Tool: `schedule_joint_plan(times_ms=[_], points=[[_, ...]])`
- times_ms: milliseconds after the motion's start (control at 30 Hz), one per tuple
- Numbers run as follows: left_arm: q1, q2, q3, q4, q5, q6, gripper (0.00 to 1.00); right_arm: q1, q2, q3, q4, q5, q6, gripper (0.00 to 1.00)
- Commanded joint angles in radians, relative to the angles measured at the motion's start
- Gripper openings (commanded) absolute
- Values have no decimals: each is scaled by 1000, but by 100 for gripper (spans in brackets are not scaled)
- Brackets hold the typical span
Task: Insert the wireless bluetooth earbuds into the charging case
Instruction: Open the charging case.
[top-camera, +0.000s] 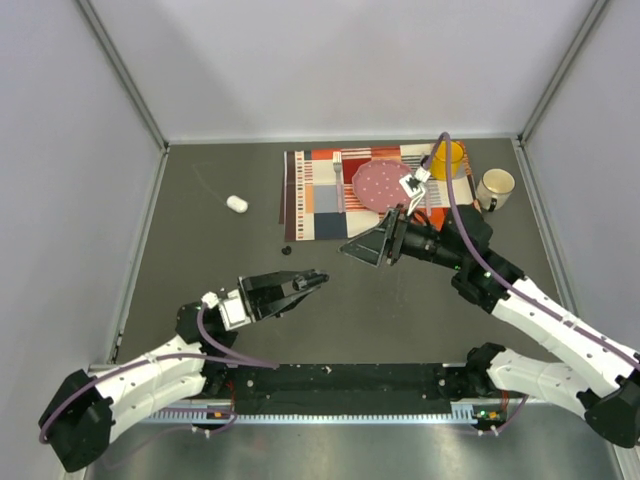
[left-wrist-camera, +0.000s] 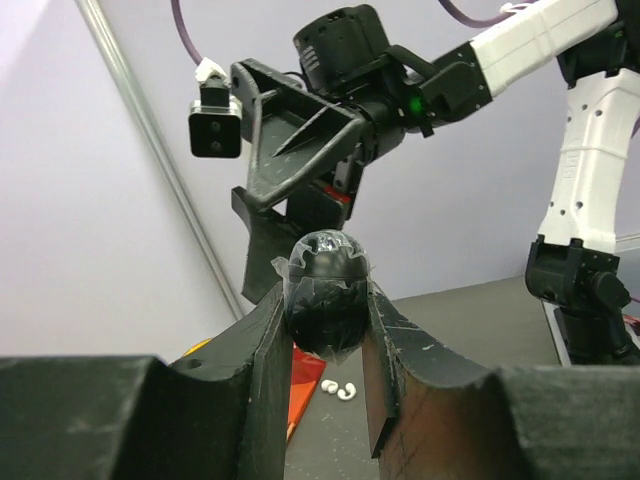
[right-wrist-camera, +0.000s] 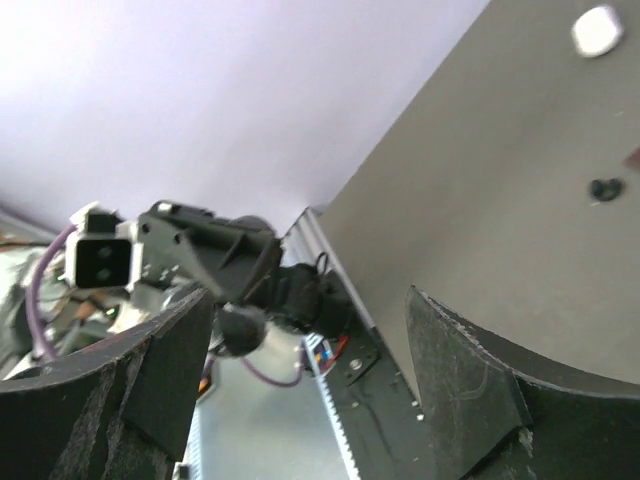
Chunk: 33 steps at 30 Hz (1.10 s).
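My left gripper (top-camera: 315, 280) is shut on a black oval charging case (left-wrist-camera: 327, 288) wrapped in clear film, held up above the table in front of the left arm. In the left wrist view (left-wrist-camera: 327, 305) two tiny white earbuds (left-wrist-camera: 340, 390) lie on the table beyond the jaws. A tiny black earbud (top-camera: 286, 249) lies near the placemat's near left corner and shows in the right wrist view (right-wrist-camera: 602, 187). My right gripper (top-camera: 358, 247) is open and empty, raised and facing the left gripper a short way off; its jaws (right-wrist-camera: 308, 300) frame the held case (right-wrist-camera: 232, 328).
A white oval pod (top-camera: 237, 204) lies on the table at back left. A checked placemat (top-camera: 315, 195) at the back carries a pink plate (top-camera: 378, 185) and a yellow mug (top-camera: 449, 158). A white mug (top-camera: 495, 186) stands right of it.
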<state>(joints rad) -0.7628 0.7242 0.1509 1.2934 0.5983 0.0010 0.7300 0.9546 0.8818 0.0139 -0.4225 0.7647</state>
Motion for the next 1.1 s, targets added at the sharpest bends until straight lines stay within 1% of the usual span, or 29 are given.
schedule_joint_plan(times_ms=[0, 33, 67, 100, 300, 333, 400, 467, 500, 600, 667, 833, 1067], points=[[-3, 30, 39, 90, -49, 25, 0, 3, -19, -78, 242, -165, 146, 75], [-3, 43, 39, 108, -54, 18, 0, 15, -16, -78, 236, -171, 136, 75], [-4, 49, 39, 119, -58, 14, 0, 32, -8, -72, 181, -164, 121, 75], [-4, 55, 39, 129, -64, 11, 0, 43, -7, -63, 161, -151, 108, 76], [-3, 104, 29, 199, -87, 1, 0, 94, 39, -49, 143, -128, 79, 76], [-4, 104, 27, 205, -101, -33, 0, 97, 47, -46, 136, -133, 78, 76], [-4, 106, 30, 205, -104, -36, 0, 100, 65, -52, 144, -137, 97, 76], [-4, 107, 32, 207, -107, -36, 0, 100, 73, -88, 194, -139, 128, 75], [-3, 107, 33, 205, -104, -38, 0, 100, 76, -101, 257, -144, 160, 74], [-3, 112, 36, 210, -94, -53, 0, 101, 96, -124, 303, -141, 191, 70], [-3, 115, 33, 222, -91, -62, 0, 101, 108, -118, 296, -137, 180, 69], [-4, 119, 3, 280, -83, -90, 0, 101, 110, -101, 215, -87, 122, 68], [-3, 121, 12, 291, -8, -119, 0, 101, 131, -75, 215, -55, 108, 68]])
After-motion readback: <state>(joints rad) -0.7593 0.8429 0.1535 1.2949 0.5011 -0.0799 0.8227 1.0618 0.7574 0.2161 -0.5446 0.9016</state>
